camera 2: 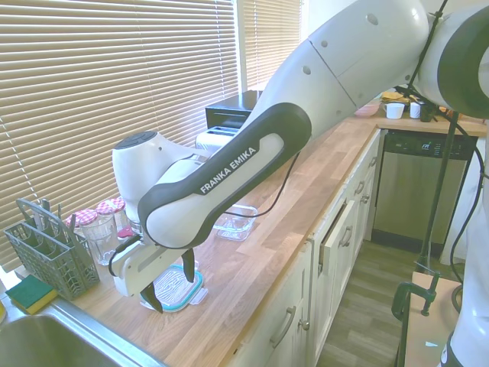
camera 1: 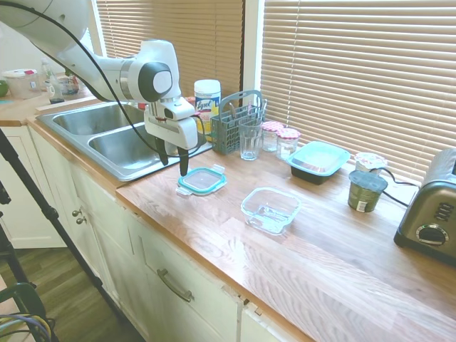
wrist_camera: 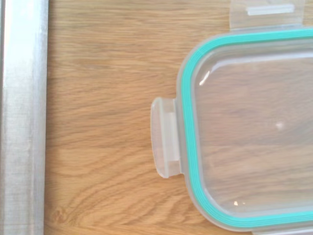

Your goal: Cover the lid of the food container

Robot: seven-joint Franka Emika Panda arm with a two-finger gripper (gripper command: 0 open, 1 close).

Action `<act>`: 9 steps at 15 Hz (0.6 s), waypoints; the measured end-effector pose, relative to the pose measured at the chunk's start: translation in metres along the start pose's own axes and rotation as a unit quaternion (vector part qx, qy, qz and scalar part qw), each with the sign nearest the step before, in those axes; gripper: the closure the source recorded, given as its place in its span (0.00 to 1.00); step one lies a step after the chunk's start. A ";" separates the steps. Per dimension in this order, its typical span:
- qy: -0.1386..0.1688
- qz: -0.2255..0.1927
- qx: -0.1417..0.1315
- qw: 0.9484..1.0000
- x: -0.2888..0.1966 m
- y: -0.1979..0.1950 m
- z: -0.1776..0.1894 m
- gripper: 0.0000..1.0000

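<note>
The lid [camera 1: 203,180] lies flat on the wooden counter, clear with a teal rim and snap tabs. It also shows under the arm as the lid [camera 2: 177,288], and close up as the lid [wrist_camera: 249,127] with one tab facing the sink's metal edge. The food container [camera 1: 271,209], a shallow clear glass dish, stands on the counter to the lid's right, apart from it; the food container [camera 2: 235,222] is partly hidden behind the arm. My gripper [camera 1: 173,161] hangs open just above the counter at the lid's sink-side edge, holding nothing; the gripper [camera 2: 170,284] straddles that side.
A steel double sink [camera 1: 117,139] lies left of the lid. Behind stand a grey utensil caddy [camera 1: 235,121], a drinking glass [camera 1: 250,138], a wipes tub [camera 1: 206,102], jars [camera 1: 287,141] and a teal-lidded black tray [camera 1: 318,162]. A green cup [camera 1: 366,191] and toaster [camera 1: 431,214] are at right.
</note>
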State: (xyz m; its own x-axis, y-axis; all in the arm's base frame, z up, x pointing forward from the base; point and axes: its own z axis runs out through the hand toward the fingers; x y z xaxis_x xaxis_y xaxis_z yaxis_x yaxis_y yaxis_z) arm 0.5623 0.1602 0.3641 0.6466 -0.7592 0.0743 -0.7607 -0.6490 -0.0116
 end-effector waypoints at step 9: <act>0.017 0.012 -0.020 1.000 -0.009 -0.044 0.007 0.00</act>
State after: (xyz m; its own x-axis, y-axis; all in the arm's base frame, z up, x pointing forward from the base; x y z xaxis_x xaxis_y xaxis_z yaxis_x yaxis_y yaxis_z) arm 0.5908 0.1951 0.3572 0.6270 -0.7715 0.1082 -0.7775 -0.6283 0.0256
